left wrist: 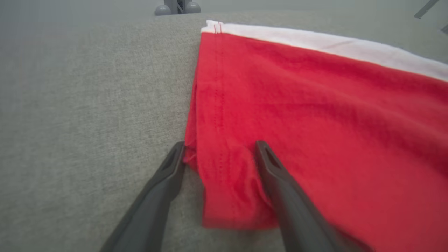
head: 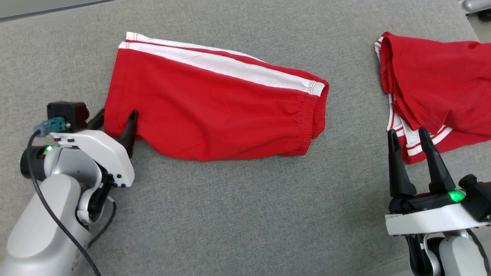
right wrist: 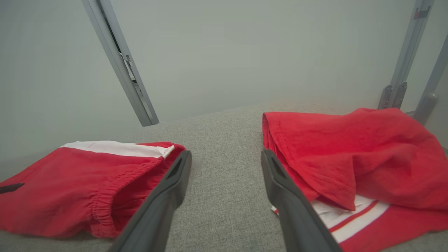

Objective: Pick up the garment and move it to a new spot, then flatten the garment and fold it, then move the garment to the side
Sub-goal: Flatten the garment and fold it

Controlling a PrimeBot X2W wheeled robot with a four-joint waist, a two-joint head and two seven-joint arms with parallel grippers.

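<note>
Head view: a grey fabric surface (head: 230, 211) spreads across the whole work area, with red shorts (head: 215, 111) lying flat near its middle, a white stripe (head: 215, 63) along their far edge and the elastic waistband turned to the right. A second red garment (head: 437, 84) with white and red banding lies rumpled at the surface's right end, well apart from the shorts. Seen from the right wrist, a pale wall (right wrist: 210, 52) rises behind the surface, crossed by slanting metal struts (right wrist: 119, 63). The left gripper (head: 115, 124) stands wide open at the shorts' near left corner, one finger on the bare surface just outside the hem, the other lying over the red cloth, so the corner sits between the jaws unpinched. The right gripper (head: 407, 132) is also spread wide and holds nothing, its tips at the near edge of the second garment; contact there cannot be made out.
</note>
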